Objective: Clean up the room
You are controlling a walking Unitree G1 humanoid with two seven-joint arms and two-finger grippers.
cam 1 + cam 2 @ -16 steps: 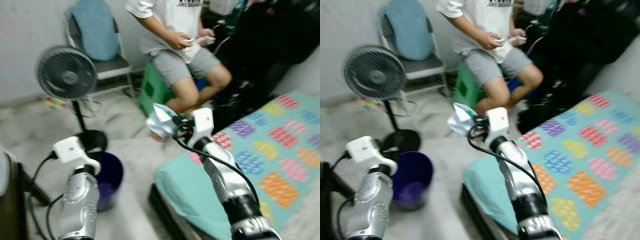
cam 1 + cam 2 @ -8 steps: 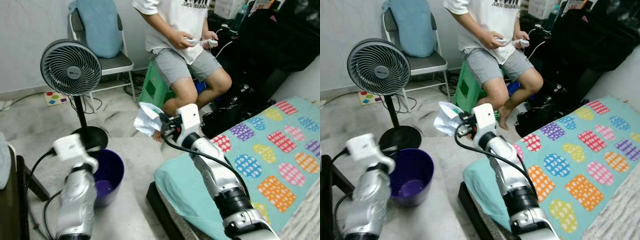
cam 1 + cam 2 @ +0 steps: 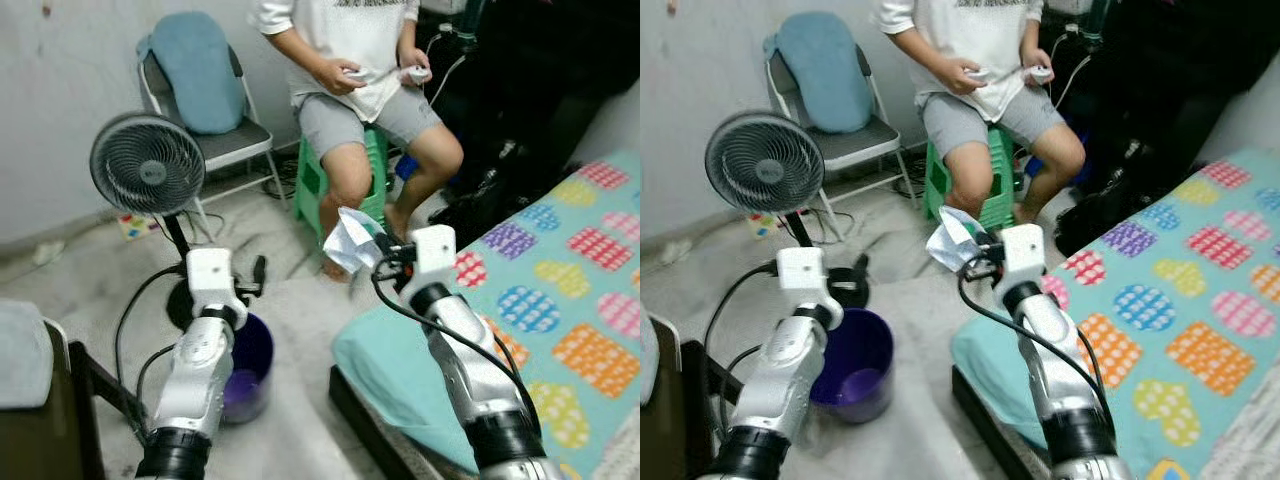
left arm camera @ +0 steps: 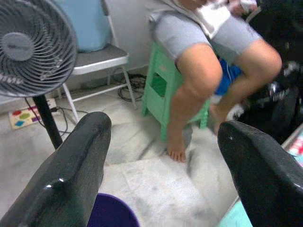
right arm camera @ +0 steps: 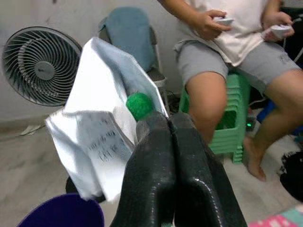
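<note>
Right hand (image 3: 978, 262) clamps crumpled paper wrapper (image 3: 949, 238) up over floor betw bed (image 3: 1160, 300) & purple bin (image 3: 855, 365); left hand (image 4: 161, 175) wide, empty; pickup done, drop into bin left.

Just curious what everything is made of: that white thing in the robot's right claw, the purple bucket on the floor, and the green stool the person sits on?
The white thing looks like thin paper or a wrapper: creased, printed, matte. It is pinched in the right claw. The bucket looks like moulded plastic, with smooth, slightly glossy purple walls. The stool also seems plastic: one even green with moulded cut-outs.
</note>
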